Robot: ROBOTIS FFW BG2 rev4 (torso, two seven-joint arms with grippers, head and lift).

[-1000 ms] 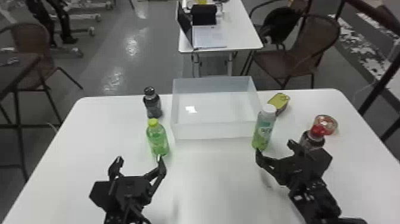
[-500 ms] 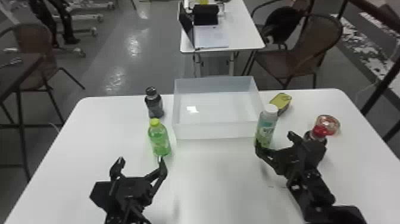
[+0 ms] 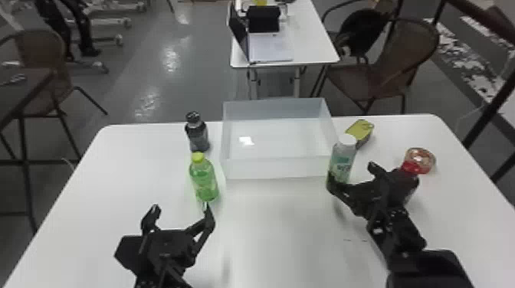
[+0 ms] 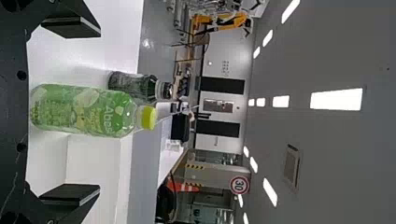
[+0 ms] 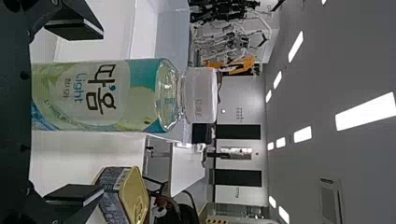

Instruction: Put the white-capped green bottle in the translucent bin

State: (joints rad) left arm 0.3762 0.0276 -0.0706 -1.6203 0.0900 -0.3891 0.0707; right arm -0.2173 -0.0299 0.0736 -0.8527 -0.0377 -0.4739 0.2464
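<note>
At right, the white-capped green bottle (image 3: 341, 161) is straddled by the right gripper (image 3: 350, 173), presumably for grasping. The left gripper (image 3: 181, 207) is idle; both are spread wide, empty.

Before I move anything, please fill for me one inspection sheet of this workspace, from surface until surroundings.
Surface: white table, faint small marks near the right arm.
Job's things: white-capped green bottle upright, outside the translucent bin.
Clutter: yellow-capped bottle, dark bottle, gold-lidded can, red-capped bottle, round container.
Grippers: left open near the yellow-capped bottle; right open at the white-capped bottle, gaps beside it.
Cables: nothing seen on the table.
Surroundings: chairs, second table with laptop.
</note>
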